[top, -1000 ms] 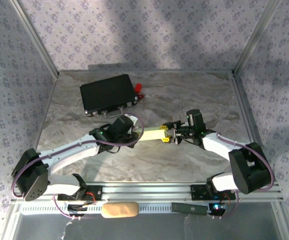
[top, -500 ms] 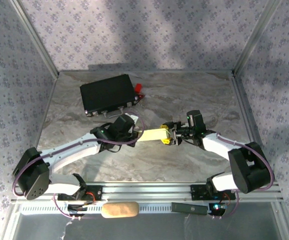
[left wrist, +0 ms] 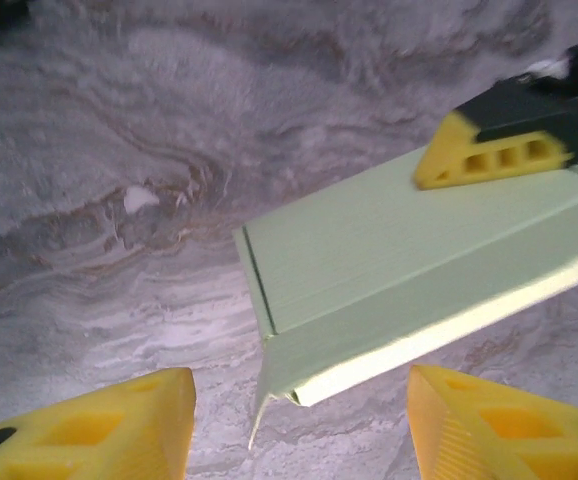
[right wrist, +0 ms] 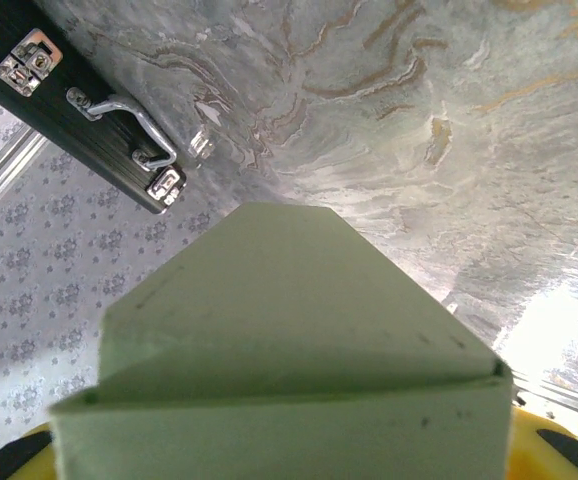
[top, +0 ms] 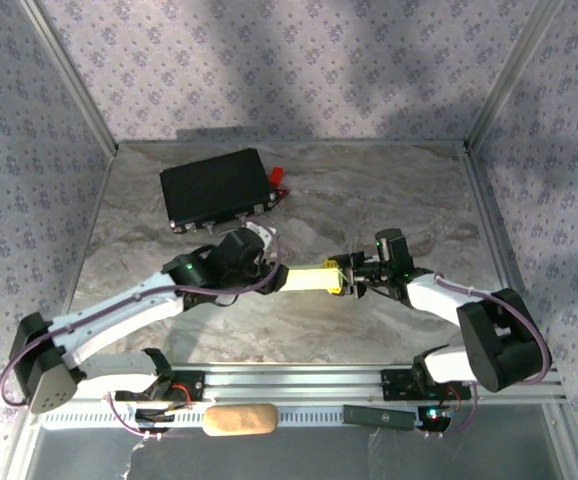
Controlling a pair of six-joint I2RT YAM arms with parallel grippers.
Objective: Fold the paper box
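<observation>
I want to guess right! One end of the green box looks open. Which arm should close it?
Probably left. The left gripper is open, facing the loose end of the paper box, while the right gripper grips its other end.

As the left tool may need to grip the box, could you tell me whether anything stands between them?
Nothing visible does: the box ends just ahead of the open left tool, over the table; the right tool holds its far end.
</observation>
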